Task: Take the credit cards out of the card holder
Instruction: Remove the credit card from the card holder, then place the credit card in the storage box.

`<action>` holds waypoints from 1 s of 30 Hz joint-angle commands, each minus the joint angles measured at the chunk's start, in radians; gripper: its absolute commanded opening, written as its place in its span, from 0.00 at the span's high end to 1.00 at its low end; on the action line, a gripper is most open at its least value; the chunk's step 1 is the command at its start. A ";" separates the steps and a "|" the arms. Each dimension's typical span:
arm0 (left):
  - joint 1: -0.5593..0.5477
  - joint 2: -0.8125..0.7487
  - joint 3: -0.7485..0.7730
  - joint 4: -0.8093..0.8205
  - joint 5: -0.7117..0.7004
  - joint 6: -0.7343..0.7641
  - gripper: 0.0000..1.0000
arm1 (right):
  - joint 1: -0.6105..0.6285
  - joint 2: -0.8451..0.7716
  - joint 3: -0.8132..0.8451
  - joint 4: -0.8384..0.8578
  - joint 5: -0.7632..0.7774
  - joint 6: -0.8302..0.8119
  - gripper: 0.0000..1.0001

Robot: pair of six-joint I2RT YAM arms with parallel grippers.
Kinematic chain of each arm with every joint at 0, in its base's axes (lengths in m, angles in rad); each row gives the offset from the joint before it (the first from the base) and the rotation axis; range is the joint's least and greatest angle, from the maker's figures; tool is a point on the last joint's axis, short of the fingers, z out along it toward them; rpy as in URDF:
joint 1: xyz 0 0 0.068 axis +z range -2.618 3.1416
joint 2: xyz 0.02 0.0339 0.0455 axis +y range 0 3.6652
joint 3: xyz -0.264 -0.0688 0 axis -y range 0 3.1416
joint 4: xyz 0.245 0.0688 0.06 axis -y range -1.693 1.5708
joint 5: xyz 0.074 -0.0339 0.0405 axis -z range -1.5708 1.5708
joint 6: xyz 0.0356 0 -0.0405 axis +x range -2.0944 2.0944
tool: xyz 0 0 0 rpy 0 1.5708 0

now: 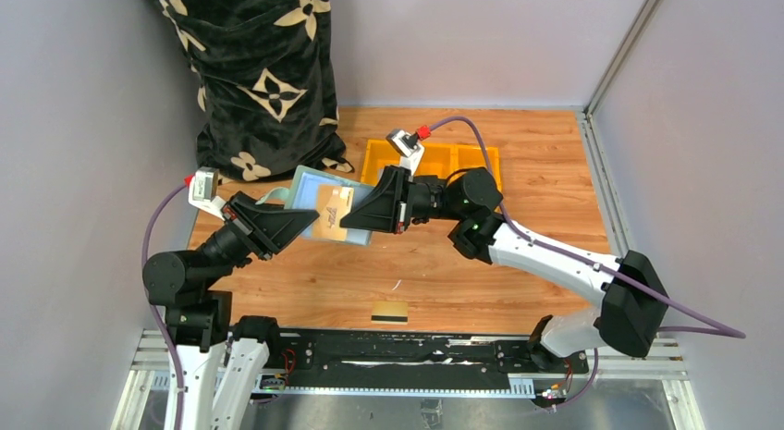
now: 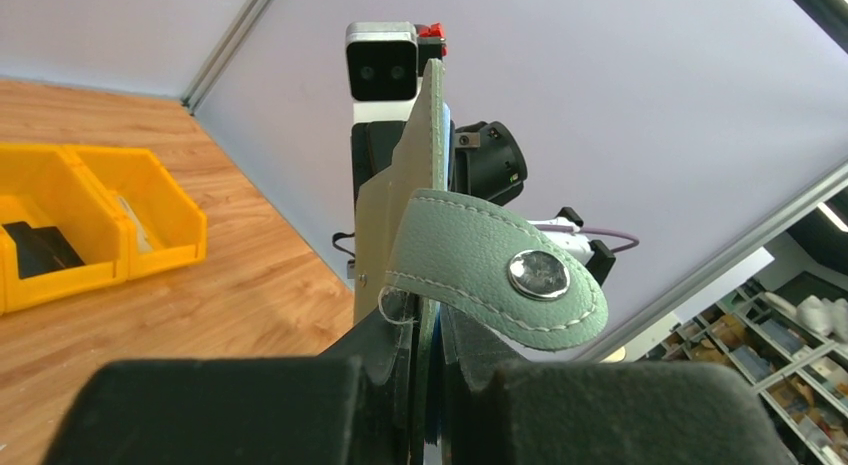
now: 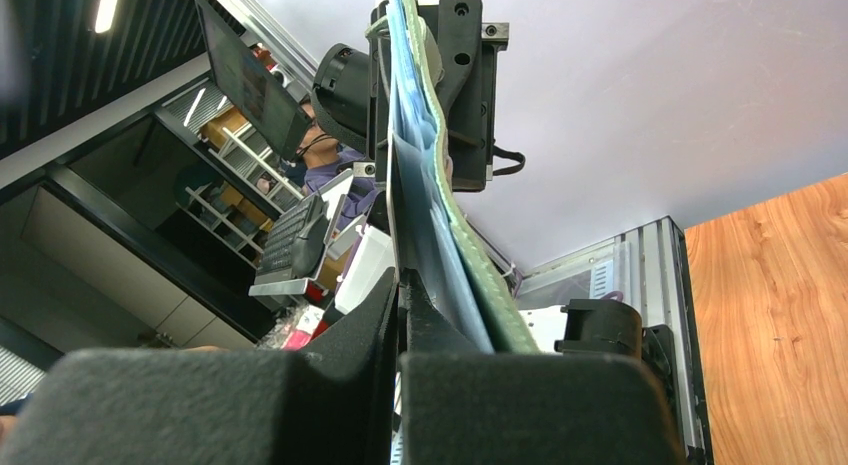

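Close to the arm bases, a yellow-gold card (image 1: 389, 312) is lying on the table (image 1: 305, 282); the left gripper (image 1: 298, 225) is clamping the open card holder (image 1: 310, 185); the right gripper (image 1: 351, 217) is pinching shut, seemingly on the orange-tan card (image 1: 330, 213) sitting in it.

Matt stitched leather card holder (image 2: 470, 260)

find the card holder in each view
Top external: card holder, left of centre, open.
Left wrist: card holder, centre, edge-on, snap strap in front.
Right wrist: card holder, centre, edge-on, blue inside showing.
Shared landmark: wood table.
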 commanded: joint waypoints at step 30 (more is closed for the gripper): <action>0.002 0.053 0.124 -0.054 0.090 0.253 1.00 | -0.649 -0.032 0.240 -1.447 0.656 -0.796 1.00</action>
